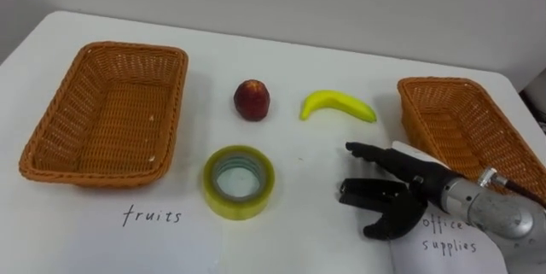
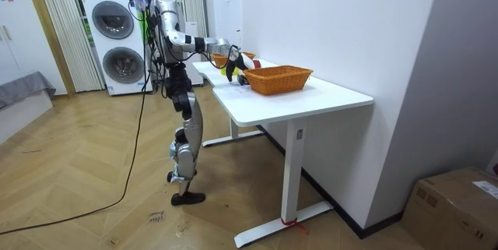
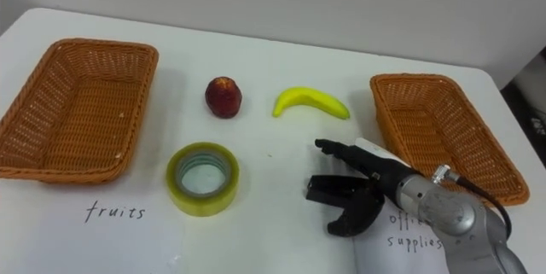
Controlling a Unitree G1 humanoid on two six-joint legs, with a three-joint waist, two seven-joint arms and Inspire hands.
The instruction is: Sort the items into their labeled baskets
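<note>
Near table (image 1: 299, 233) front-right corner: seeing right hand (image 1: 408, 195) spread wide, holding nothing. Spotting tape roll (image 1: 240, 208) by front edge, banana (image 1: 338, 104) and apple (image 1: 252, 100) mid-table. Expecting tape roll light, stiff, slick; best pinched across its wall.

Bright, even indoor light casts only soft shadows.

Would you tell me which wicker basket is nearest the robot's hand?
The right-side basket: the right hand is just beside its near corner, while the left basket sits across the table.
</note>
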